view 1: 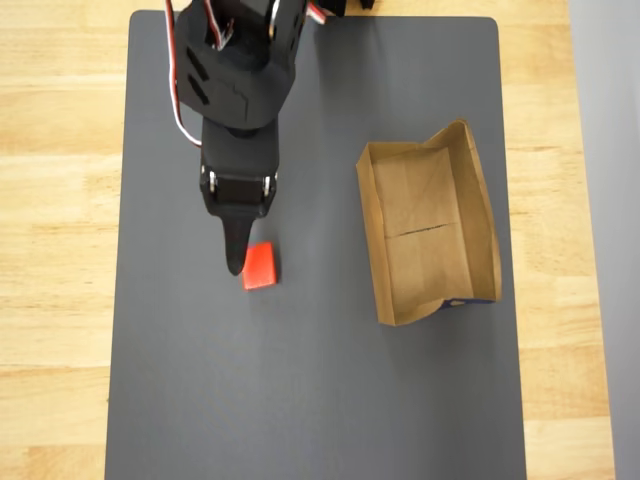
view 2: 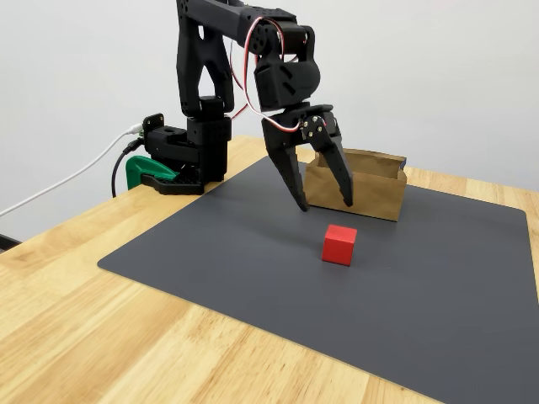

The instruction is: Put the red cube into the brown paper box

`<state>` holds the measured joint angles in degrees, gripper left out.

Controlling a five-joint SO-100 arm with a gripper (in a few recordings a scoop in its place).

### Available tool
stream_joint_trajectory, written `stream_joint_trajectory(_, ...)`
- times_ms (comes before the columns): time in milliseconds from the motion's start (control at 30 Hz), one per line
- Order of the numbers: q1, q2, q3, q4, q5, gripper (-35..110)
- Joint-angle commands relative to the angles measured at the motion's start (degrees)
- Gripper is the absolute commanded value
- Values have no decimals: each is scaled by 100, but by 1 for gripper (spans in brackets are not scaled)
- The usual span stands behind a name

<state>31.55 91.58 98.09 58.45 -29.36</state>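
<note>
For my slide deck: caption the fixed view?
Open end effector poised above the red cube, brown paper box behind.

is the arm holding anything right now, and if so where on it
Nothing is held. The end effector hangs open above the mat, and the cube sits on the mat below it, untouched.
</note>
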Motion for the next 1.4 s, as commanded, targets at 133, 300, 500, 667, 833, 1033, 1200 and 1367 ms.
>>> stream_joint_trajectory(133, 26, -976, -1099, 580, -167, 28)
stream_joint_trajectory(300, -88, -1477, -1679, 870, -246, 30)
stream_joint_trajectory(500, -290, -1837, -2013, 1090, -325, 30)
stream_joint_trajectory(667, -457, -1995, -2153, 1204, -378, 30)
stream_joint_trajectory(833, -492, -2162, -2206, 1072, -422, 30)
stream_joint_trajectory(1033, -387, -2382, -2285, 896, -527, 28)
stream_joint_trajectory(1200, -378, -2408, -2329, 861, -571, 10)
stream_joint_trajectory(1367, -378, -2364, -2294, 791, -519, 0)
